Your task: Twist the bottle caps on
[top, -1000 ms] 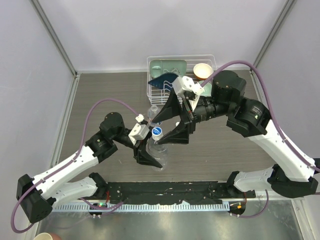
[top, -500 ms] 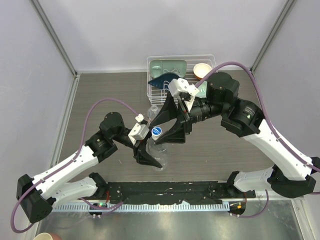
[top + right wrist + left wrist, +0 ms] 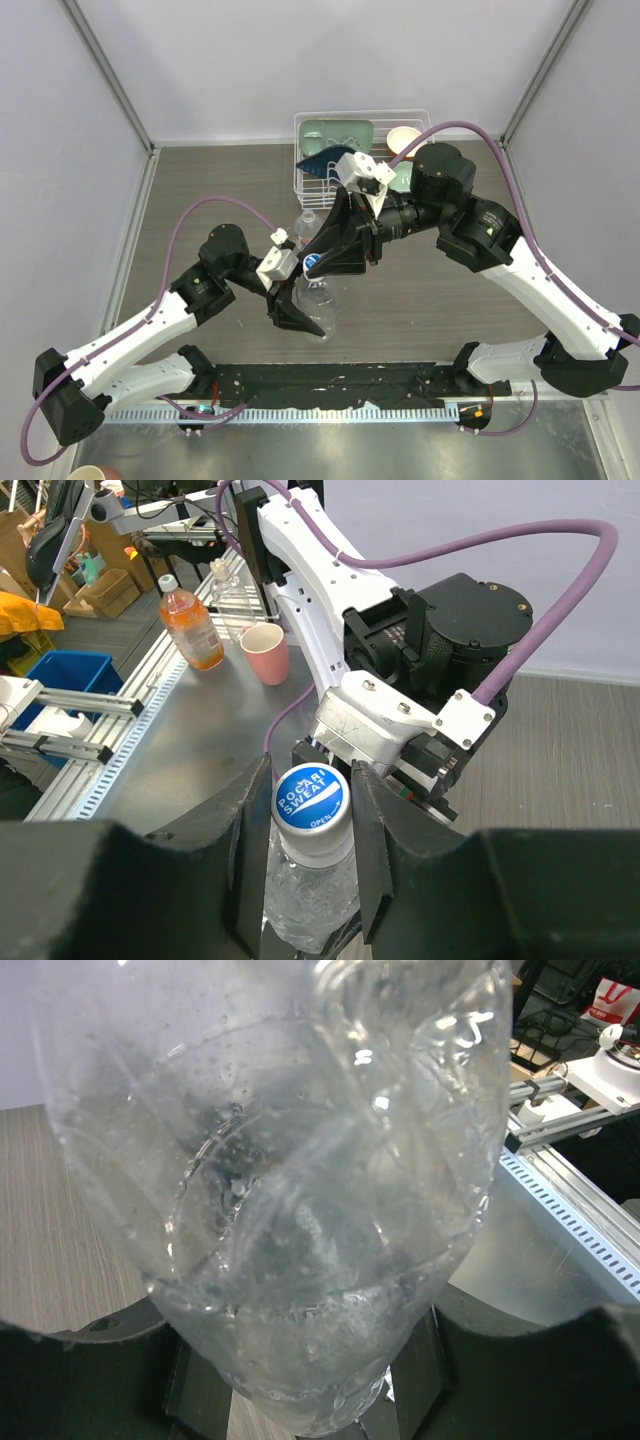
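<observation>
1. Held bottle (image 3: 320,297): clear plastic, no label seen, droplets on inner wall. Cap end up, centre-front of table (image 3: 450,290), betw. the two arms. Filling nearly whole L wrist view (image 3: 300,1200); seen below the cap in R wrist view (image 3: 300,895).

2. Blue cap (image 3: 311,798): round, blue top w/ white lettering. Seated on neck of held bottle; how far threaded, can't tell. Visible from above as small blue disc (image 3: 313,262).

3. L gripper (image 3: 297,306): clamped on lower body of held bottle, one finger each side. Dark fingers (image 3: 90,1380) at both lower corners of wrist view, pressed to the plastic.

4. R gripper (image 3: 310,785): reaching in from far-right side, fingers (image 3: 250,850) set close either side of blue cap, pinching it. Same grip seen from above (image 3: 328,252).

5. Second bottle (image 3: 308,222): clear, upright, just behind R gripper on rack side. Label & neck too small to read.

6. Dish rack (image 3: 298,165): white wire, far edge of table, centre. Contents: green dishes, blue item, cream bowl (image 3: 405,140).

7. Off-table, R wrist view: orange-drink bottle (image 3: 190,630) & pink cup (image 3: 265,652) near each other on metal bench.
</observation>
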You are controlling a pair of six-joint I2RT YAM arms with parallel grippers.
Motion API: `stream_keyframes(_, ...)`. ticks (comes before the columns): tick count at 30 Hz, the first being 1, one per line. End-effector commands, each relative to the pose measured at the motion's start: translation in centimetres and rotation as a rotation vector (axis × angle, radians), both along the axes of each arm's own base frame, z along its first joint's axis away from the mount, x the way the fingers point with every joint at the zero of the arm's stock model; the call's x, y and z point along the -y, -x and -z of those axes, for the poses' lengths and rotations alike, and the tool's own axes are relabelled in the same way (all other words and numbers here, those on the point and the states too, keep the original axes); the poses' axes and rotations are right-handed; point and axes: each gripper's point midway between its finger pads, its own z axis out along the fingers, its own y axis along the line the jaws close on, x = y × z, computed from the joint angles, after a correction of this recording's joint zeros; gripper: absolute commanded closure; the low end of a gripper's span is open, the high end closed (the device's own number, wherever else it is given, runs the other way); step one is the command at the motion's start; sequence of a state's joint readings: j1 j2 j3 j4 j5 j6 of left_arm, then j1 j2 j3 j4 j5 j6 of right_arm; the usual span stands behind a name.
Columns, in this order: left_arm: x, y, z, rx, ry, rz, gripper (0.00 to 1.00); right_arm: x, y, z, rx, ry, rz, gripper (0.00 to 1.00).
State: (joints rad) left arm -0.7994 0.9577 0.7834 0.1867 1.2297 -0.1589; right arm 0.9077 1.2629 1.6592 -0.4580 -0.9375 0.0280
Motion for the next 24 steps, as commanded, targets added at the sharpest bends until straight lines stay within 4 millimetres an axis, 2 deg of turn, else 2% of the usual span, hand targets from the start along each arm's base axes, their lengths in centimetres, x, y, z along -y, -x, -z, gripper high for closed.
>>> stream_keyframes(1,-0.1,0.1,-2.6,0.057,0.072,-0.014,1.00,0.8,0.9,-1.6,0.017,-0.052,-0.024,0.66)
stream_keyframes(19,-0.3,-1.4,-5.0,0.092,0.141,-0.115,1.00,0.2,-1.0,2.1,-0.064,0.035,0.051,0.70)
stream_keyframes(24,-0.2,-2.4,-5.5,0.123,0.169,-0.173,1.00,0.2,-1.5,3.2,-0.098,0.065,0.065,0.70)
